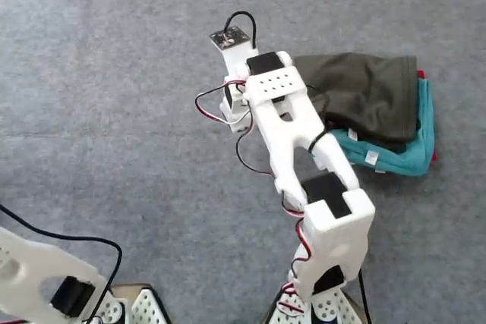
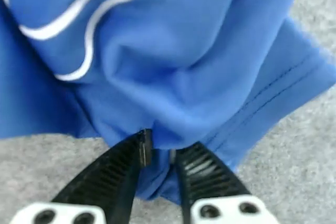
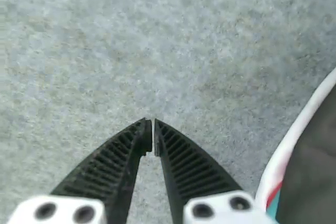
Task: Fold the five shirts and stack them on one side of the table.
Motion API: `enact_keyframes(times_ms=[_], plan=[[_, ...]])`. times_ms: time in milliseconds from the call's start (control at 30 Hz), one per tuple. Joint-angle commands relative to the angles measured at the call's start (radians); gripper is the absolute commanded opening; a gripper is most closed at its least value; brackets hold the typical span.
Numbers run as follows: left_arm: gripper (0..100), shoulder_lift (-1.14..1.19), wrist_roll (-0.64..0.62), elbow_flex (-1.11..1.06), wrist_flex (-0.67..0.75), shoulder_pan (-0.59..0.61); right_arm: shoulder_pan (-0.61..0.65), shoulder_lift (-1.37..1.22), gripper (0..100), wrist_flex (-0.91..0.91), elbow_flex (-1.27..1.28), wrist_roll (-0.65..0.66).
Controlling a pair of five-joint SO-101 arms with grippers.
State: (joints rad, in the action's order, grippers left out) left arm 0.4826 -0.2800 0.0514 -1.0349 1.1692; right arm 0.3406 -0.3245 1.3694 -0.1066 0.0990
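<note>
Blue cloth is clamped between the jaws of the left gripper (image 2: 157, 148): a fold of the blue shirt (image 2: 199, 51) is held near its hem, with the grey table (image 2: 294, 171) seen beneath it. The left arm (image 1: 45, 282) is folded low at the near corner. The right arm (image 1: 292, 123) is stretched across the table's middle, and the right gripper (image 3: 153, 124) is pointed down at bare felt, jaws together on nothing. Just beside it a stack is laid: dark shirt (image 1: 364, 92) on top, teal shirt (image 1: 402, 153) under it, a red edge (image 1: 421, 75) beneath.
</note>
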Motion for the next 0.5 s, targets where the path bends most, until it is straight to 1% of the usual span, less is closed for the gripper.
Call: enact_keyframes(times_ms=[0,100,167,300,400,467], plan=[[3,0.018,0.025,0.064,-0.029,-0.038,0.009,0.071,1.5,-0.012,0.004,0.000],[3,-0.023,0.100,0.005,-0.026,-0.102,0.009,0.071,1.5,-0.012,0.004,0.000],[3,-0.078,0.135,-0.082,0.011,-0.163,0.009,0.070,1.5,-0.012,0.004,0.000],[3,-0.273,0.247,-0.372,0.198,-0.325,0.009,0.068,1.5,-0.014,0.002,0.000],[3,-0.477,0.313,-0.633,0.328,-0.486,0.006,0.068,1.5,-0.014,-0.001,0.000],[3,-0.605,0.339,-0.771,0.385,-0.601,0.006,0.074,1.5,-0.014,-0.001,0.000]])
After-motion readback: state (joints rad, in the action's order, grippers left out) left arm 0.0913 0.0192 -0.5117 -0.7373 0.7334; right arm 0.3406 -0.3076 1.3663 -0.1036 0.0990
